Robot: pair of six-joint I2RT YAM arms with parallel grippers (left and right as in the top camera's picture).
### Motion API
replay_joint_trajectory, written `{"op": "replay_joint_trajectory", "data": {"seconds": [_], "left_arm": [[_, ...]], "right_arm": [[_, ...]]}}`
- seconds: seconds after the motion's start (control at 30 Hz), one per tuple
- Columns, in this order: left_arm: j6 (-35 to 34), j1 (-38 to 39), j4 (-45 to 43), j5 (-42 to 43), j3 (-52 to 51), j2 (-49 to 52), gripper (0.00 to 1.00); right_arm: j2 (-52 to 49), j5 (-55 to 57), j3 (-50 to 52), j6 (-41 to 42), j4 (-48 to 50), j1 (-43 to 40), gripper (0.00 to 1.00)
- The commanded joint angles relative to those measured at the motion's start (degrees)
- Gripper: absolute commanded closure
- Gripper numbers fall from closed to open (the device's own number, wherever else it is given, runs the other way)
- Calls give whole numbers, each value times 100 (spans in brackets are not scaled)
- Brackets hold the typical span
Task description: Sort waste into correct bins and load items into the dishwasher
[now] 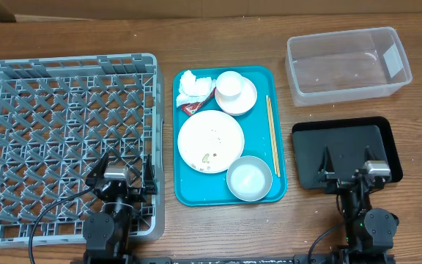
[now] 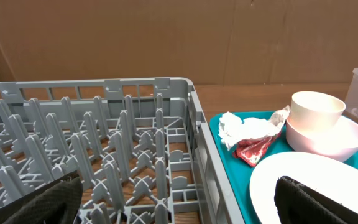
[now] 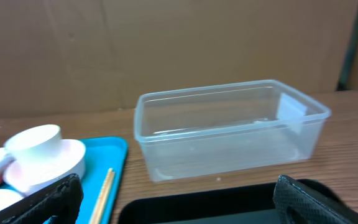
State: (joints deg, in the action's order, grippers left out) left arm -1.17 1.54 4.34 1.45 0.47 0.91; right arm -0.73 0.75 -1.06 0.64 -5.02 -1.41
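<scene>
On the teal tray (image 1: pixel 264 79) lie a crumpled white napkin (image 1: pixel 194 86), a red wrapper (image 1: pixel 193 108), a cup (image 1: pixel 230 86) on a saucer (image 1: pixel 250 100), a plate (image 1: pixel 211 141) with food specks, a bowl (image 1: pixel 249 178) and chopsticks (image 1: pixel 272 136). The grey dish rack (image 1: pixel 64 66) stands left of it. To the right are the clear tub (image 1: pixel 346 64) and black tray (image 1: pixel 343 143), both with nothing in them. My left gripper (image 1: pixel 123 172) hangs open over the rack's near right corner. Over the black tray's near edge, my right gripper (image 1: pixel 346 166) is open too. Neither holds anything.
In the left wrist view the rack's pegs (image 2: pixel 129 130) rise just ahead, with the napkin (image 2: pixel 244 127) and plate (image 2: pixel 303 177) to the right. The right wrist view shows the clear tub (image 3: pixel 229 130) ahead and the chopsticks (image 3: pixel 104 190) at left. A cardboard wall closes off the back.
</scene>
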Motion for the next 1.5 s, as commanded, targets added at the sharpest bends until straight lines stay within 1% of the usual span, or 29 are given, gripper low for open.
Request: {"op": "replay_joint_trajectory", "data": {"seconds": [0.0,0.13,0.2,0.27,0.33,0.37,0.4,0.47,0.53,0.7,0.73,0.87,1.07,1.27,1.33,1.37,1.4,1.47], "left_arm": [[-55,74,9,0,-20,-55,0],[-55,74,9,0,-20,-55,0],[-55,74,9,0,-20,-55,0],[-55,74,9,0,-20,-55,0],[-55,74,9,0,-20,-55,0],[-55,74,9,0,-20,-55,0],[-55,74,9,0,-20,-55,0],[-55,74,11,0,-20,-55,0],[-55,74,9,0,-20,-55,0],[-55,74,9,0,-20,-55,0],[-55,74,9,0,-20,-55,0],[-55,74,9,0,-20,-55,0],[-55,74,9,0,-20,-55,0],[-55,74,9,0,-20,-55,0],[-55,74,9,0,-20,-55,0],[-55,74,9,0,-20,-55,0],[-55,74,9,0,-20,-55,0],[-55,74,9,0,-20,-55,0]], "right_arm": [[55,365,59,-260,61,-22,0],[55,367,59,-260,120,-22,0],[55,59,59,-20,501,-15,0],[55,-841,59,682,977,-11,0],[55,-2284,59,2026,1440,-11,0],[55,-2835,59,2577,1558,-11,0],[55,-3077,59,3091,1803,-11,0],[55,-3121,59,3941,2159,-11,0],[55,-2900,59,4354,2350,-11,0],[55,-1770,59,5969,3136,-11,0],[55,-1532,59,6133,3364,-11,0],[55,-763,42,6419,4227,-11,0],[-157,-289,-542,6693,4188,-11,0],[-1113,-345,-1810,6640,4183,-11,0],[-1639,-739,-2402,6109,4183,-11,0],[-1921,-1054,-2706,5668,4179,-11,0],[-2337,-1569,-3134,5021,4122,-11,0],[-3036,-2299,-3866,4304,3696,-11,0]]}}
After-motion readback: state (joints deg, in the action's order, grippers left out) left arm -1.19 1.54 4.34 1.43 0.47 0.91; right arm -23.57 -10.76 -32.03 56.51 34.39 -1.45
